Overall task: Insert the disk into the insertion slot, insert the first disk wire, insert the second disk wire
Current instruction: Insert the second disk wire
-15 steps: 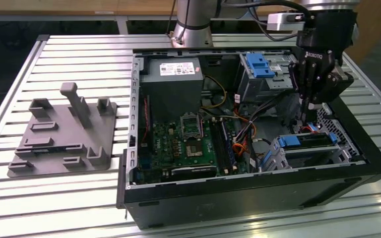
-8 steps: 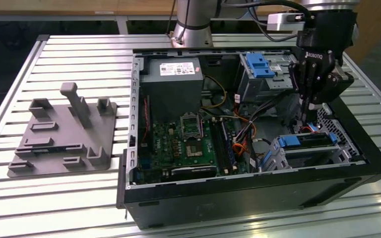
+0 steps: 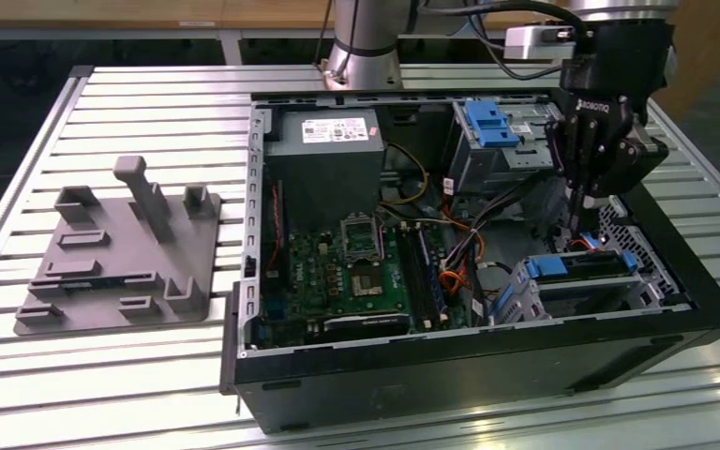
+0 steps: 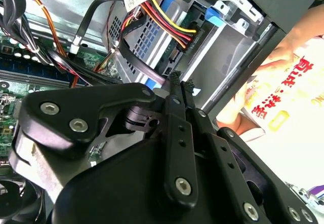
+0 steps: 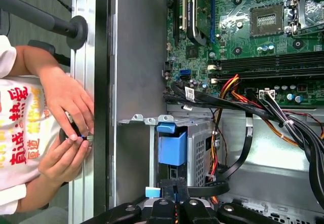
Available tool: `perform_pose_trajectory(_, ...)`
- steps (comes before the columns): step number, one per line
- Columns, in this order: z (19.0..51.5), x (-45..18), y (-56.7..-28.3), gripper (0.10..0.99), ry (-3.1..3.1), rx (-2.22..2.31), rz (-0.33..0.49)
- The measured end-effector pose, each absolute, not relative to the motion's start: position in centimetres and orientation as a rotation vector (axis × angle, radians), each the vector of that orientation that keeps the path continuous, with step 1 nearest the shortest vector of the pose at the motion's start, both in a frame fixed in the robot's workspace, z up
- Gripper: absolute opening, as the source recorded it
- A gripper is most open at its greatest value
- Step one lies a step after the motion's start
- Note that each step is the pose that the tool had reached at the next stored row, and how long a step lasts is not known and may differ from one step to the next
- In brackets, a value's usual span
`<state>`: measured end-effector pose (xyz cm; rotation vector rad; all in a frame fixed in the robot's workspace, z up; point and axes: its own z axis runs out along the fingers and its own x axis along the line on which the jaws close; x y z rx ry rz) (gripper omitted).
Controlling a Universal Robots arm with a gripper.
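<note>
I am watching the gripper (image 3: 581, 225) hanging low inside the open computer case (image 3: 460, 366), on the exterior view's right. Its jaws are pressing close together. In both wrist views a black wire (image 4: 136, 64) is running right up to the fingertips (image 5: 169, 186), but I cannot tell if they are pinching it. The disk (image 3: 581, 268), with its blue frame, is sitting inside the insertion slot (image 3: 629, 246), just under the gripper. Red, yellow and black wires (image 4: 169, 21) are bending toward the back of the slot. Outside the case wall, a person's hand (image 5: 68, 100) is touching the other hand (image 5: 63, 158). A grey stand (image 3: 116, 258) is lying on the table (image 3: 147, 94), close beside the case.
</note>
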<state>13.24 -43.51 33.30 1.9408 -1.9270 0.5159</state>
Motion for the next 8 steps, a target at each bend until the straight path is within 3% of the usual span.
perform_pose_trajectory(8,33.28,13.24,-43.51,0.137,-1.962,1.973,0.477)
